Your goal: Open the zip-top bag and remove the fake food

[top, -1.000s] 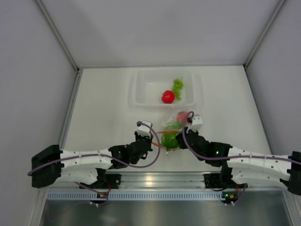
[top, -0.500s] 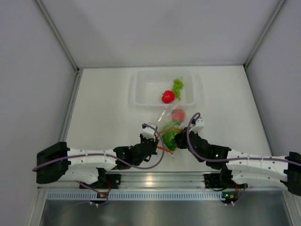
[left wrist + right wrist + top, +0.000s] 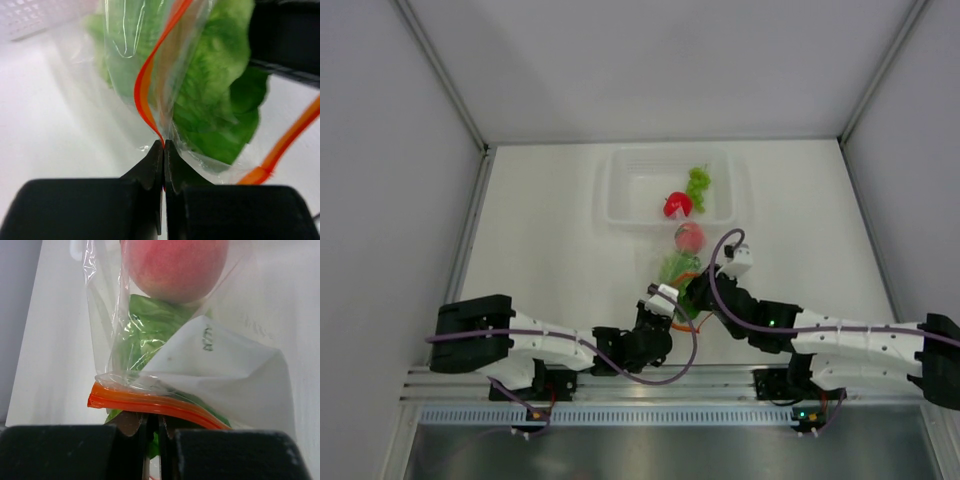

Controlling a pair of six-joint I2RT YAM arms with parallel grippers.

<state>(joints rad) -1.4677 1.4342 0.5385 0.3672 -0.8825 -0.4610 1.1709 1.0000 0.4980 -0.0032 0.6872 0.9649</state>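
The zip-top bag [image 3: 680, 268] lies just in front of the tray and holds the pinkish-red fruit [image 3: 689, 237] and the green lettuce [image 3: 681, 278]. My left gripper [image 3: 671, 306] is shut on the bag's orange zip strip [image 3: 142, 92], with the lettuce [image 3: 220, 95] right behind it in the left wrist view. My right gripper [image 3: 697, 291] is shut on the bag's edge under the zip strip [image 3: 150, 405]. The fruit [image 3: 175, 265] and lettuce [image 3: 150, 325] show above it. The red tomato [image 3: 677, 204] and the green grape bunch [image 3: 698, 183] lie in the tray.
The rigid clear tray [image 3: 620, 185] stands behind the bag at the table's centre back. A white label [image 3: 215, 365] is on the bag. Both arms' forearms cross the table's near part. Grey walls close in the left and right sides.
My left gripper has moved right and nearer to the right gripper, still holding the bag. The bag and its fruit have shifted back toward the tray.
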